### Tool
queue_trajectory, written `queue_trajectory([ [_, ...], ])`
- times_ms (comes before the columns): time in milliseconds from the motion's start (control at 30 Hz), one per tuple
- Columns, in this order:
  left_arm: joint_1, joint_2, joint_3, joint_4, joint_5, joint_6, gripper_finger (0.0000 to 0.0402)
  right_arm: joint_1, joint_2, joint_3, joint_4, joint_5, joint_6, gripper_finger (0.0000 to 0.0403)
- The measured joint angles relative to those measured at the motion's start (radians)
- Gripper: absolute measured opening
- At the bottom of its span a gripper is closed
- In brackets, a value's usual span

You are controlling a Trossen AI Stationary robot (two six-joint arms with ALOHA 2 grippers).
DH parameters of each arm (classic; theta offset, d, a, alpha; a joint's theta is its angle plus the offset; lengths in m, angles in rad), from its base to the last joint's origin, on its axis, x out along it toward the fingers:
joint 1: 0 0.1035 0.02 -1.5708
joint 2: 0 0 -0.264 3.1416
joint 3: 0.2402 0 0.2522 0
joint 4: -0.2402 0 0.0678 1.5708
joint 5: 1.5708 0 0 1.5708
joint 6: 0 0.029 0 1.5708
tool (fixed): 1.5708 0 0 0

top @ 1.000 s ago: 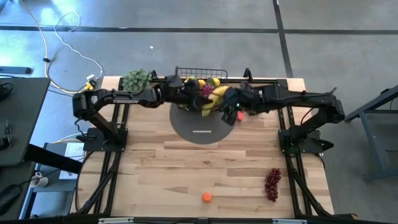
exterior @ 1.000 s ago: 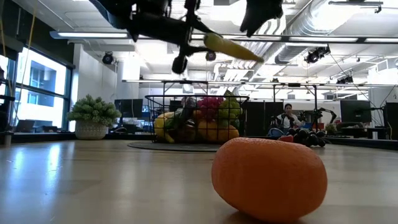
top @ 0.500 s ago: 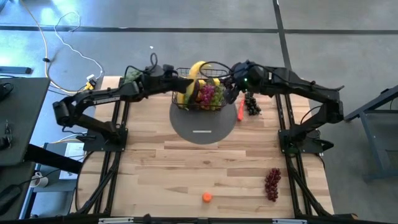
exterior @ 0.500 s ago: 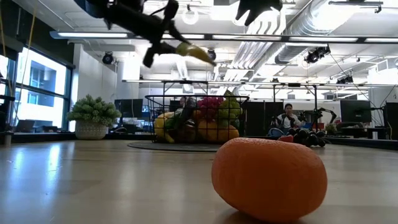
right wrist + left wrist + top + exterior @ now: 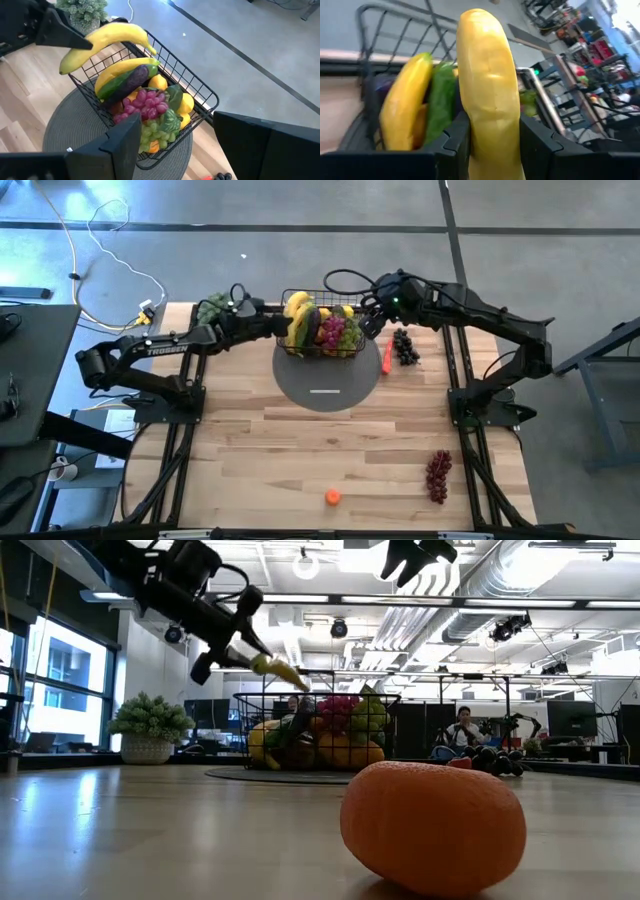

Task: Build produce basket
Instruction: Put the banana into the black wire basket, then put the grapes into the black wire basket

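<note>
The black wire basket [image 5: 340, 352] stands on a round grey mat [image 5: 325, 388] at the table's far middle, filled with produce: a banana, cucumber, eggplant, grapes and lemons [image 5: 150, 102]. My left gripper [image 5: 274, 323] hangs over the basket's left end, shut on another yellow banana [image 5: 297, 314]. My right gripper [image 5: 185, 145] stands open, with nothing between its fingers, high over the basket's right end [image 5: 372, 312]. A red chili [image 5: 386, 357] and dark grapes [image 5: 405, 347] lie right of the basket. My left gripper pinches the banana near one end [image 5: 492, 150] between its two fingers [image 5: 454, 145]. The fingers come from the table's left, slanting a little downward. The banana sticks forward out of them [image 5: 278, 669], clear above the basket's rim [image 5: 131, 50].
A grey-green leafy bunch [image 5: 212, 308] stands at the far left corner. Red grapes [image 5: 438, 476] lie near the table's front right, and an orange fruit near its front middle. People sit in the room beyond [image 5: 462, 730].
My left gripper has drawn back from over the basket's middle toward the table's left and sunk a little, turning as it went. The banana has swung with it and now hangs over the basket's left end. My right gripper has risen and gone toward the far edge.
</note>
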Motion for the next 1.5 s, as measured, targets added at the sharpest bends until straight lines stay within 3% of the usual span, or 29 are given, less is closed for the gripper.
queue_trajectory([
  [233, 0.003, 0.007, -0.04, 0.006, -0.067, 0.027, 0.0113, 0.0, 0.0, 0.0, 0.0, 0.0, 0.019, 0.0228],
  [533, 0.035, 0.086, -0.04, 0.136, -0.066, 0.129, 0.0113, -0.001, 0.0, 0.0, 0.0, 0.0, 0.019, 0.0228],
  [833, 0.035, 0.161, -0.04, 0.154, -0.089, 0.223, 0.0117, -0.001, 0.0, 0.0, 0.0, 0.0, 0.019, 0.0228],
  [967, 0.046, 0.161, -0.04, 0.153, -0.098, 0.229, 0.0137, -0.001, 0.0, 0.0, 0.0, 0.001, 0.027, 0.0228],
  [1133, 0.047, 0.161, -0.04, 0.147, -0.08, 0.35, 0.0166, -0.001, 0.0, 0.0, 0.0, 0.001, 0.042, 0.0228],
  [1500, 0.047, 0.161, -0.04, 0.134, -0.078, 0.357, 0.0225, -0.001, 0.0, 0.0, 0.0, 0.001, 0.067, 0.0228],
])
